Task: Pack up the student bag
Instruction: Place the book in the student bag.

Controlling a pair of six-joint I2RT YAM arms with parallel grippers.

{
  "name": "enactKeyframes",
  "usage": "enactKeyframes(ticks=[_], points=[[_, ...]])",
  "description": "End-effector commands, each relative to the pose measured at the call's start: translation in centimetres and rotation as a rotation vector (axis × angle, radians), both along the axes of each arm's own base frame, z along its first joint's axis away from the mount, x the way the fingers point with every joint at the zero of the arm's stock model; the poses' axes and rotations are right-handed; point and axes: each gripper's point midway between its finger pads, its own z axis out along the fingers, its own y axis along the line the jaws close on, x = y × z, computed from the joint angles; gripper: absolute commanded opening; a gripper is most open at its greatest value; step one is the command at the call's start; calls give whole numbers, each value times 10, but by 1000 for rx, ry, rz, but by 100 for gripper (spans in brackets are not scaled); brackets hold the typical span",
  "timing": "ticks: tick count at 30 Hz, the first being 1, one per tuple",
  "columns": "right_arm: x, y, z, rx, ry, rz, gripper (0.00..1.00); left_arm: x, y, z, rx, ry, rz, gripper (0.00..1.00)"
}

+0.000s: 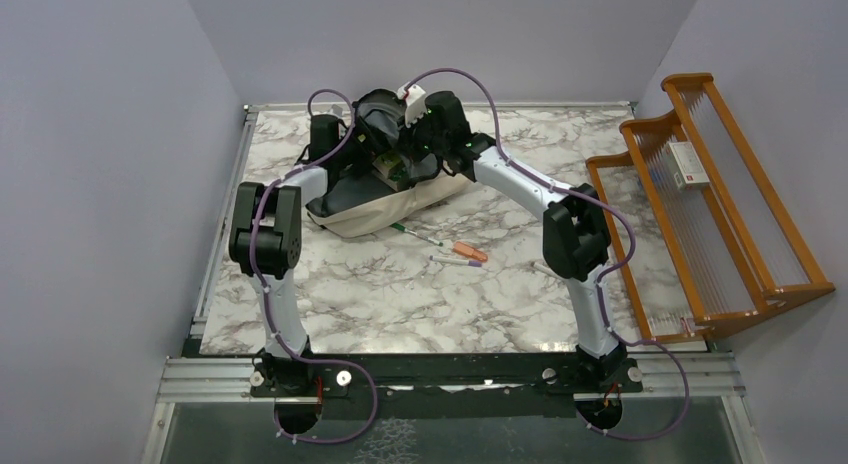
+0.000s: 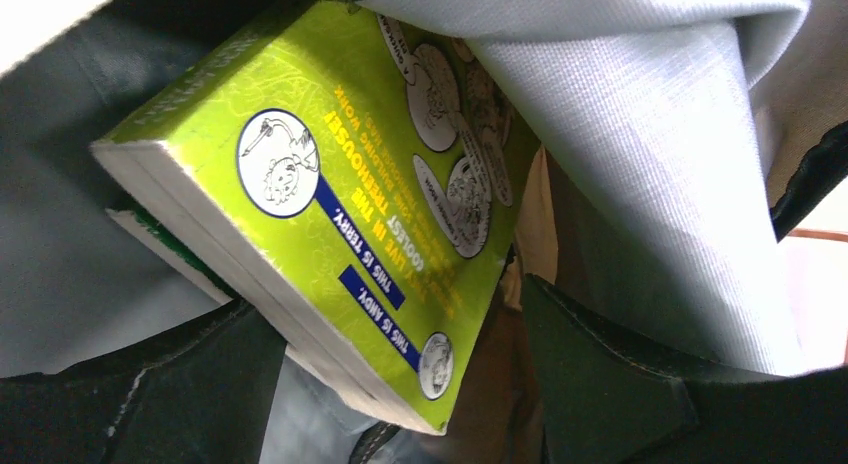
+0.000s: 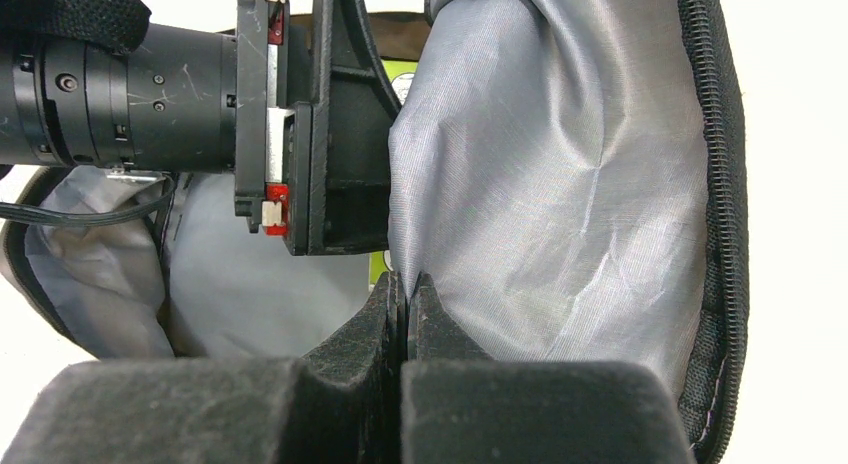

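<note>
The student bag lies at the back of the table, beige with black trim, its mouth held open. My right gripper is shut on the edge of the bag's grey lining, fingertips pinched together, lifting the flap. My left gripper reaches into the opening. In the left wrist view it is open, with its dark fingers either side of the near corner of a lime-green paperback book that rests tilted inside the bag. A sliver of the book shows behind the right fingers.
A green pen, an orange marker and a purple pen lie on the marble table in front of the bag. A wooden rack holding a white box stands at the right edge. Walls close in on three sides.
</note>
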Motion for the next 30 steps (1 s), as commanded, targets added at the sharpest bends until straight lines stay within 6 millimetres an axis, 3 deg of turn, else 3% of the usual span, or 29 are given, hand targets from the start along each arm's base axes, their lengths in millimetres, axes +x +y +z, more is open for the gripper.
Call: enactKeyframes(ticks=[1,9,17,19,26,30], points=[[-5,4,26,52,-35,37,0,1,7,33,57,-74,5,75],[-7,5,27,57,-28,44,0,12,-1,44,14,-105,-7,37],[-9,6,27,65,-15,48,1,36,-15,52,-4,-126,-19,33],[-9,6,25,63,-10,48,1,37,-17,46,-9,-113,-29,39],[-10,5,24,63,-14,47,1,20,-10,31,42,-83,-34,81],[-9,6,22,62,-14,45,1,13,-3,32,82,-80,-35,88]])
